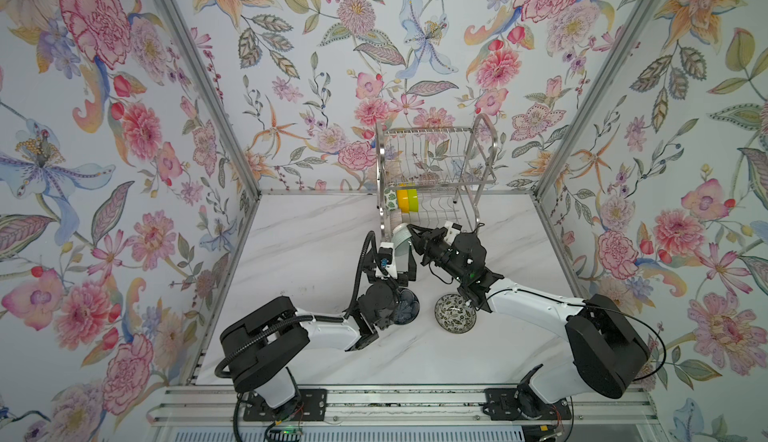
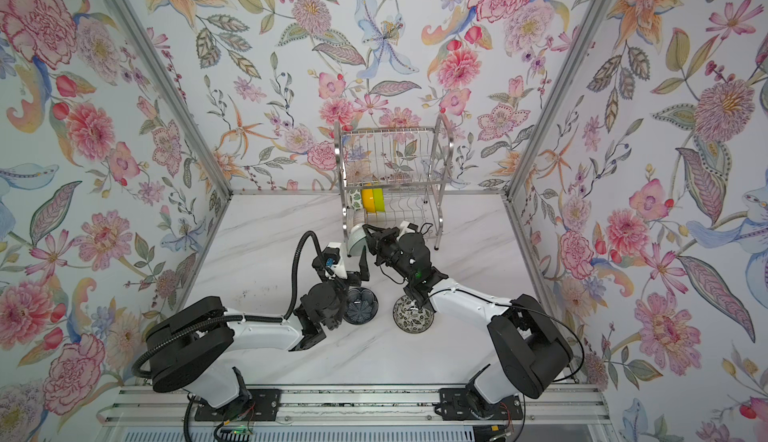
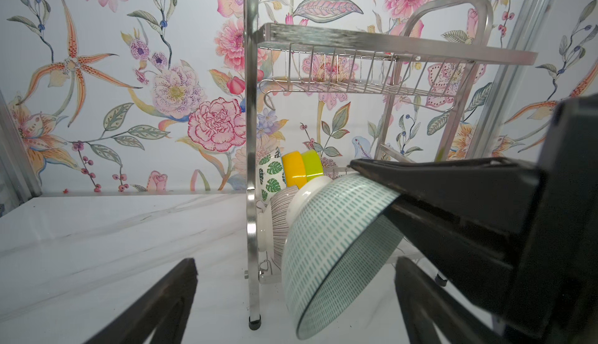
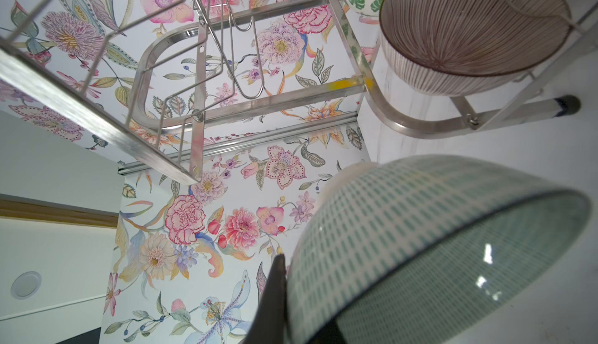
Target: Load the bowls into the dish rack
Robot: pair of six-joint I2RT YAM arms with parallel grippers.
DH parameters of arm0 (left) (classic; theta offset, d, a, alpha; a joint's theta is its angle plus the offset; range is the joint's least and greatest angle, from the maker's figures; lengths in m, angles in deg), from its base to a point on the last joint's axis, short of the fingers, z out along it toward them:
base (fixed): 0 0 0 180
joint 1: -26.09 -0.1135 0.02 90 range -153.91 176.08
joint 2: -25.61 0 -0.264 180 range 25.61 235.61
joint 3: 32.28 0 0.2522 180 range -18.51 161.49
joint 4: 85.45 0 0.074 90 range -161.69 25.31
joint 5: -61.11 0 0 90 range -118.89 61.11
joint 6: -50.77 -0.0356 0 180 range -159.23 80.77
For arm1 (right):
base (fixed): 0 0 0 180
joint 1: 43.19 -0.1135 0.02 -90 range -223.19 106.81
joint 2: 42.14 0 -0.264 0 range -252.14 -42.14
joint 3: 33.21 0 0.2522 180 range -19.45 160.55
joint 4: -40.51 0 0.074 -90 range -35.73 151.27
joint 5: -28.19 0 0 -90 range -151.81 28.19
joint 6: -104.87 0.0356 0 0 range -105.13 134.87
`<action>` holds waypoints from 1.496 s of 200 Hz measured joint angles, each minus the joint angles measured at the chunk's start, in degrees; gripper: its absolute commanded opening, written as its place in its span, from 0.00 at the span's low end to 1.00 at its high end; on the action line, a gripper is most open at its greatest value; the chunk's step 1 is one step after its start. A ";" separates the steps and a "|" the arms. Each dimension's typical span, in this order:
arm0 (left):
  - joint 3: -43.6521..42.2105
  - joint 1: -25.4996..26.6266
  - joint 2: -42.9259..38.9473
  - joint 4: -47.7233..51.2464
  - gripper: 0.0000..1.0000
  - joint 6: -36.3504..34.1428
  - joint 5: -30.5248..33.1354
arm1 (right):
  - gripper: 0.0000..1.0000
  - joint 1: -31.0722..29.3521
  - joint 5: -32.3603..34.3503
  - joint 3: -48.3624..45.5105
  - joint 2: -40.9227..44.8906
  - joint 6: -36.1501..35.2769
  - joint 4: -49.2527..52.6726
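The right gripper (image 1: 415,232) reaches across to the near left corner of the dish rack (image 1: 436,130), and its fingers (image 3: 453,177) are clamped narrow on the rim of the pale green bowl (image 3: 333,239). One finger lies over the outside wall and the other goes inside. The bowl is tipped up on its edge, with its foot toward the rack and its open side facing right and near. It hangs just at the near end of the lower shelf (whether it touches the wires or the bowl behind it, I cannot tell).

The left gripper (image 3: 296,263) sits just near of that bowl. Its fingers are spread wide, one to either side, and grip nothing.

Four bowls stand on edge in a row along the left part of the lower shelf. The pink ribbed bowl (image 4: 469,28) is nearest, then the green-leaf bowl (image 1: 390,199), the orange-yellow bowl (image 1: 402,201) and the lime green bowl (image 1: 412,199). The upper shelf holds no bowls in both top views.

On the table (image 1: 311,253), near of the rack and between the two arms, two bowls sit upright and a little apart. The dark blue bowl (image 1: 409,305) is on the left, partly under the left wrist, and the black-white floral bowl (image 1: 455,315) is on the right.
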 measured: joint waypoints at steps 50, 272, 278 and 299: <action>-0.02 -0.31 -9.49 12.85 0.99 5.81 -6.80 | 0.00 2.67 -1.31 -1.14 2.23 -4.68 0.11; 10.62 -10.91 -5.95 37.57 0.99 22.56 -34.82 | 0.00 19.19 -36.00 -7.19 0.87 -43.23 -13.90; 10.49 -11.06 -5.77 36.57 0.99 22.56 -35.23 | 0.00 19.34 -36.61 -7.19 0.20 -43.45 -14.62; 8.74 -12.15 -5.35 32.44 0.99 22.43 -36.96 | 0.00 20.00 -38.86 -7.15 -2.54 -43.93 -17.73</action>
